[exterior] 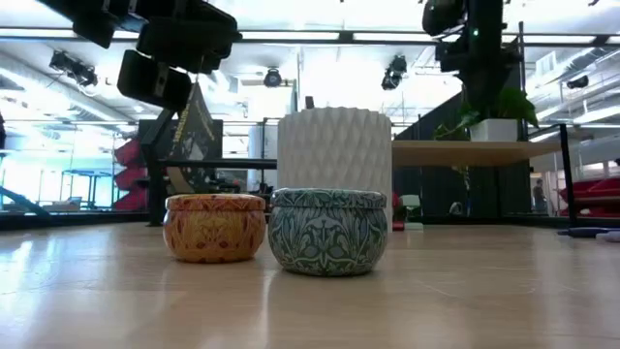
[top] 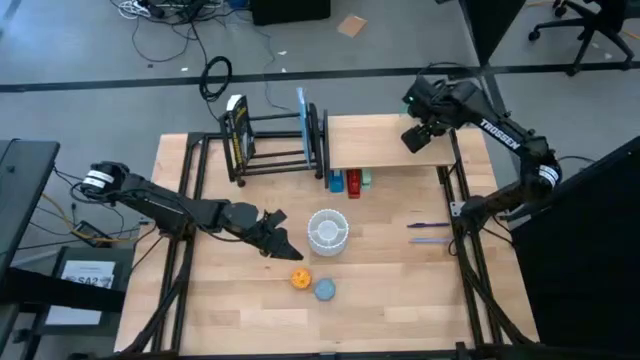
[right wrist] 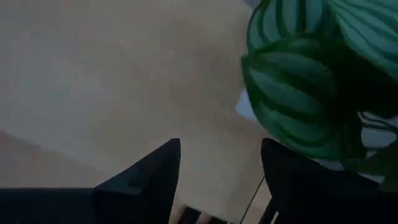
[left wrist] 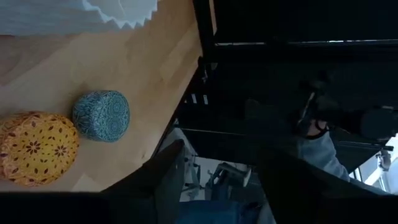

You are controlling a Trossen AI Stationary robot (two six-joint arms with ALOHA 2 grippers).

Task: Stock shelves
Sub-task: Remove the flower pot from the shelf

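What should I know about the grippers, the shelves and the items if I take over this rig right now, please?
Left gripper: fingers open, empty, hovering just beside the white ribbed cup, above the yellow tin and blue tin.
Right gripper: fingers open, empty, over the wooden shelf, next to a potted plant.
Black rack: holds a dark package and a thin blue item upright.
Done: red, blue and green items sit under the wooden shelf; the plant is on it.
Left: cup, both tins and the pens remain on the tabletop.
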